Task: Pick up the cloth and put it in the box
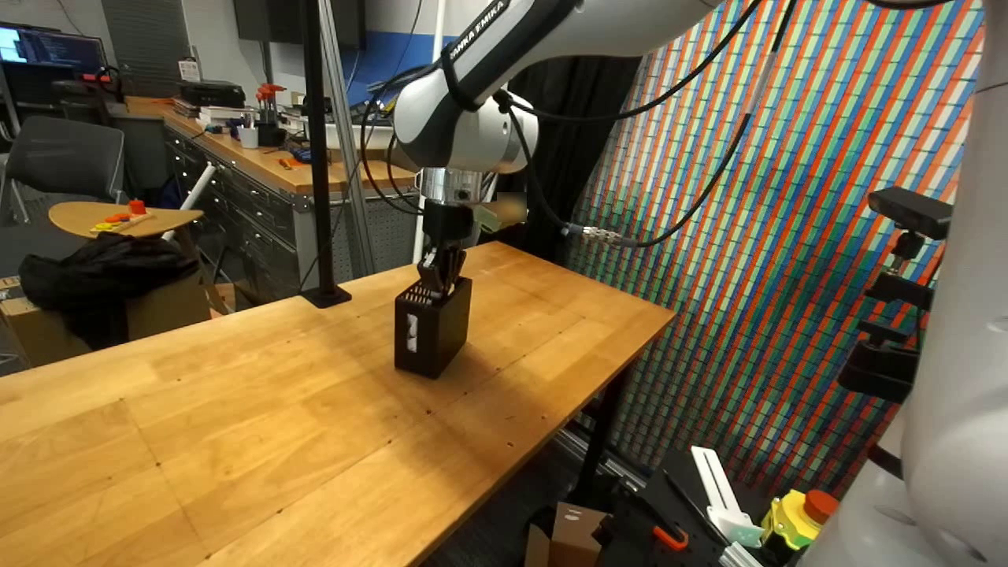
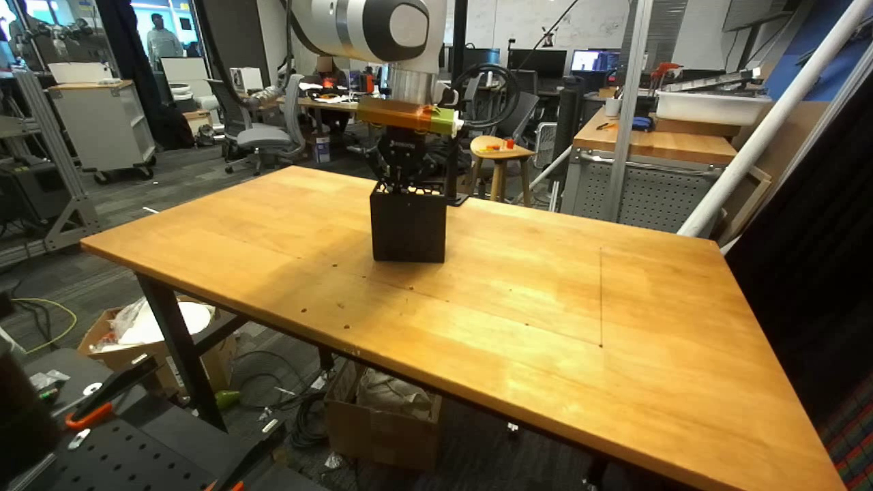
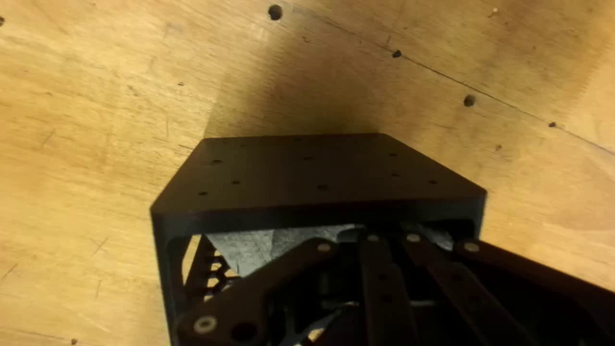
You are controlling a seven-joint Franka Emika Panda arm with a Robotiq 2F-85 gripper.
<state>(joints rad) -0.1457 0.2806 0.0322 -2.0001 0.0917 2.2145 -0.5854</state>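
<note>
cloth [image 3: 250,247] is seemingly lying in the box [image 3: 274,175] between long table [image 2: 655,307] edges; the tool [image 2: 399,183], shut, its hold untellable, should be releasing low.

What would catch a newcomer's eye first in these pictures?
Probably the brightly striped backdrop filling much of the right side of an exterior view, with the big white arm stretched partly in front of it. Next, the black box on the wooden table, right under the arm's end. In the wrist view, what looks like grey cloth shows inside that box, partly hidden by the dark fingers.
</note>
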